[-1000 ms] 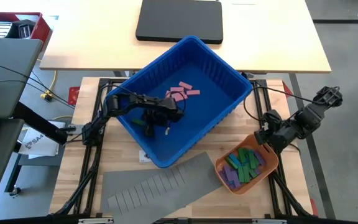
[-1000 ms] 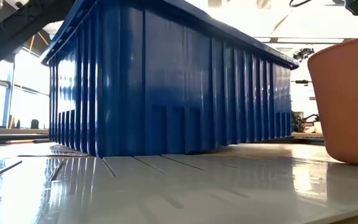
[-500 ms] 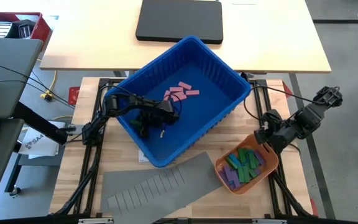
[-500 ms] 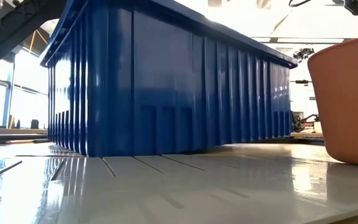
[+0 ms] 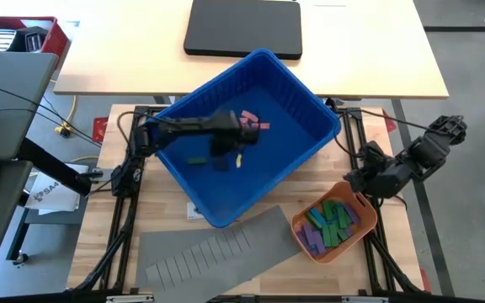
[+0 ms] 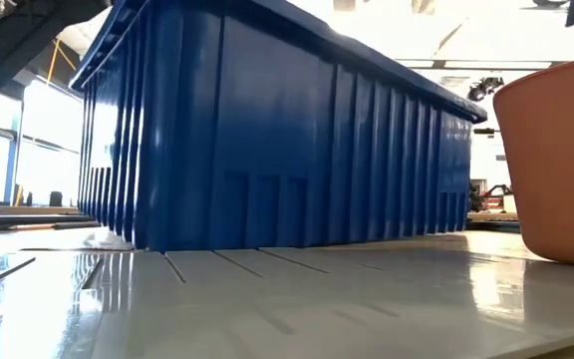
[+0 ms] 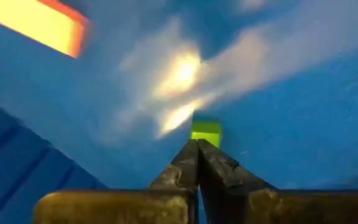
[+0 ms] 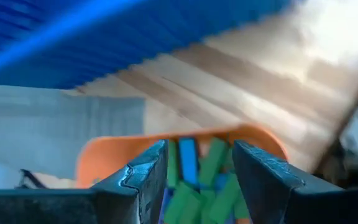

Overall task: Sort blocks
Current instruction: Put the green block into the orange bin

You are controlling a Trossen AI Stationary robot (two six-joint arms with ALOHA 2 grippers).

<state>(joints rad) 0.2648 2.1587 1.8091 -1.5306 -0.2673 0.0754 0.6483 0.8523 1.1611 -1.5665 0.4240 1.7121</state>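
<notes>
A: High view, where are the blocks?
B: Pink pile (image 5: 253, 123) at the far side of the blue bin (image 5: 306, 156), one green block (image 5: 196, 160) loose on the bin floor. Rest are heaped in the orange tub (image 5: 306, 240), green, purple, blue mixed. L gripper (image 5: 226, 150) is over the bin's middle w/ a small yellow-green bit (image 5: 239, 160) at its tip. R gripper (image 5: 359, 181) hangs just beside the tub, above the table

A: Low view?
B: The bin's wall (image 6: 267, 140) and the tub's side (image 6: 551, 170). No blocks, R gripper's tips show at the top right corner

A: L wrist?
B: Fingers (image 7: 185, 168) pressed together, tips meeting, yellow-green block (image 7: 206, 132) right at the tips. Looks pinched by one end, but whether it's truly caught I can't tell

A: R wrist?
B: Fingers (image 8: 143, 171) stand apart, nothing btw them. Tub (image 8: 95, 158) below, green and blue blocks (image 8: 194, 180) showing through the gap

A: Handling?
B: Prob light, stiff, smooth pieces, not fragile. Thin, so a tip pinch across the flat faces near mid-length should hold best. An end grip may let it swing or slip. Ones in the heap lie crossed, so take a top one w/ free edges
</notes>
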